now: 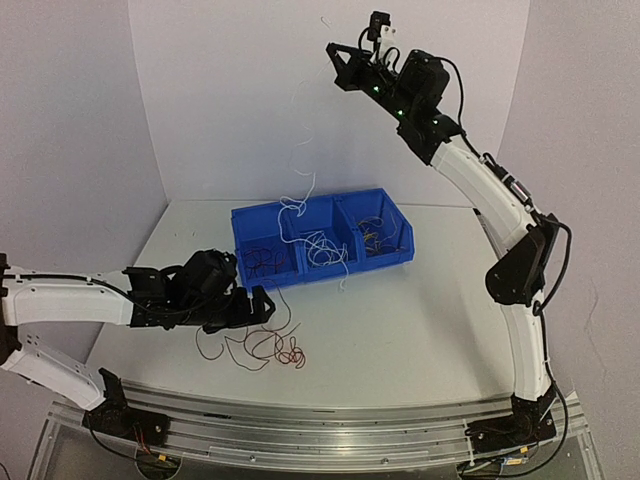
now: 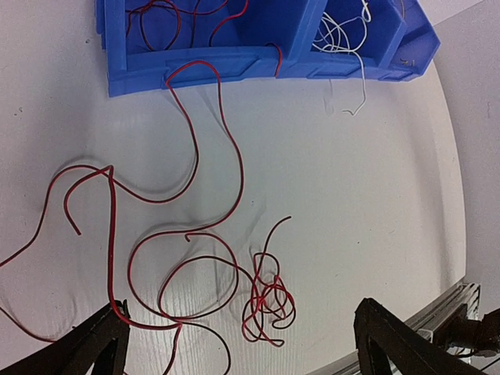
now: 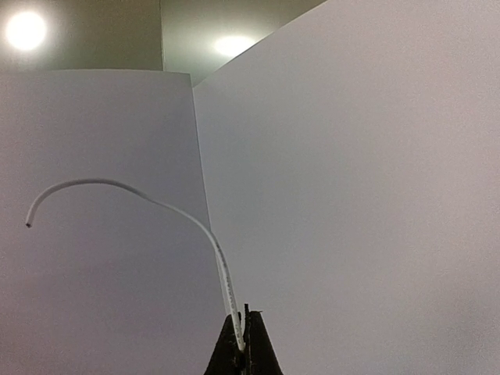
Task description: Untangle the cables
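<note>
Inside, the blue bin (image 2: 133,74) sorts red, white and yellow cables (image 1: 262,262) by compartment — right gripper (image 3: 244,332) pinches a curved white cable (image 3: 223,262), left gripper (image 2: 238,312) spread wide.

The top external view looks down from above and behind the arm bases, across the desk (image 1: 430,320) to the blue bin (image 1: 385,260). The left wrist view, low and close, shares that bin's near wall (image 2: 195,66) and the desk in front. The right wrist view, high above the bin, faces white walls (image 3: 351,195).
</note>
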Controlling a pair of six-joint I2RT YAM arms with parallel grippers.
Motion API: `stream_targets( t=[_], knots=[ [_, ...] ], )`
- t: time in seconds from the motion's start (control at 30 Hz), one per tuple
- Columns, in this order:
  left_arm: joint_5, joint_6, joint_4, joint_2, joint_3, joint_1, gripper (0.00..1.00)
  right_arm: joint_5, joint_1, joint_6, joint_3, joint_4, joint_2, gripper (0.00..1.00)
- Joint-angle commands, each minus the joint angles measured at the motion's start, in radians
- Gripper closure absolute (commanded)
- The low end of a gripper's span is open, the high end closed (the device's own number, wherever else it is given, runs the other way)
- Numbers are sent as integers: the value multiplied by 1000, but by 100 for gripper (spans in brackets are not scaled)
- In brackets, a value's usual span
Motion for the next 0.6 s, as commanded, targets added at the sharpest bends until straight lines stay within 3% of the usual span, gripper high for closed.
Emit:
stream_targets(
  t=[0.0, 0.57],
  knots=[
    [-23, -23, -25, -47, -18, -2, 0, 46, 2, -76, -24, 31, 6, 100],
    [-56, -61, -139, -85, 2, -2, 0, 239, 3, -406, -43, 31, 55, 100]
  ],
)
